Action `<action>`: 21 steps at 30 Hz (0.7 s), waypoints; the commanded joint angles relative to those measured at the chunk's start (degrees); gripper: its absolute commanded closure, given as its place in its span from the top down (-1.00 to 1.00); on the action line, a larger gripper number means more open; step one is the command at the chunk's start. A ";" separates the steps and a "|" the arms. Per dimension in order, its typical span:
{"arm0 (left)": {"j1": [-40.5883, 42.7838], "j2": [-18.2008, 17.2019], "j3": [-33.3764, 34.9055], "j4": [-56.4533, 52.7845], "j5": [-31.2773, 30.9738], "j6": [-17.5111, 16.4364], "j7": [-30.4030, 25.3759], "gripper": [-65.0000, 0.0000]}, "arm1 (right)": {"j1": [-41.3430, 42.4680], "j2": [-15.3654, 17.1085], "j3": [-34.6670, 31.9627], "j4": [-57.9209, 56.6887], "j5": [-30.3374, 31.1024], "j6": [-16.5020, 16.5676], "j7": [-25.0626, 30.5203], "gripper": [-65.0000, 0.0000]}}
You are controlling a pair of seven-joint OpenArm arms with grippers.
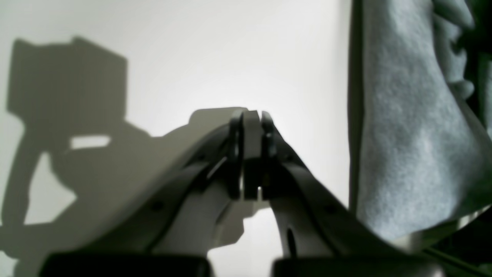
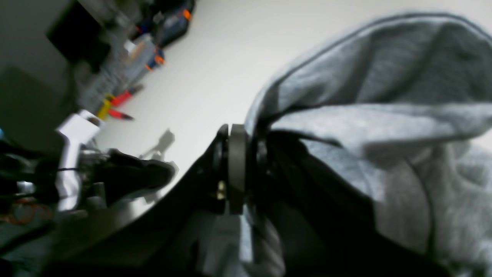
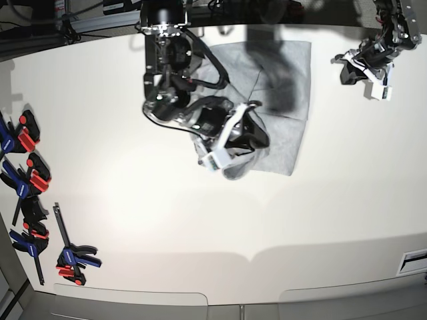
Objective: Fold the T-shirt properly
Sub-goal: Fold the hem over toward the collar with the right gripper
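The light grey T-shirt (image 3: 280, 73) lies spread at the table's far middle, plain side up, no lettering showing. My right gripper (image 3: 248, 137) is shut on a bunched fold of the shirt at its front-left part and holds it raised. In the right wrist view the gripper (image 2: 246, 134) pinches the cloth (image 2: 384, 115), which drapes over and beside it. My left gripper (image 3: 345, 70) hovers over bare table to the right of the shirt, apart from it. In the left wrist view it (image 1: 251, 115) is shut and empty, with the shirt's edge (image 1: 407, 134) to one side.
Several blue, red and black clamps (image 3: 27, 180) lie along the left edge of the white table (image 3: 200, 227); other tools show blurred in the right wrist view (image 2: 115, 104). A rail with cables runs along the far edge (image 3: 87, 20).
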 commanded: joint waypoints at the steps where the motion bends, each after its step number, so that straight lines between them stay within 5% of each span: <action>1: 0.39 -0.68 -0.28 0.79 -0.59 -0.07 -0.92 -1.00 | 0.98 -0.40 -1.84 1.03 -0.31 0.76 2.69 -1.00; 3: 0.72 -0.66 -0.28 0.79 -0.55 -0.04 -0.90 -1.00 | 1.16 -0.40 -5.03 1.03 -5.55 0.13 4.70 -1.00; 12: 1.33 -0.68 -0.28 0.79 -0.55 -0.04 -0.94 -1.00 | 1.75 -0.40 -12.98 0.87 -21.35 -14.23 13.27 -1.00; 21: 1.31 -0.68 -0.28 0.79 -0.55 -0.04 -0.92 -1.00 | 6.16 -0.40 -13.05 0.70 -21.57 -14.67 13.73 -1.00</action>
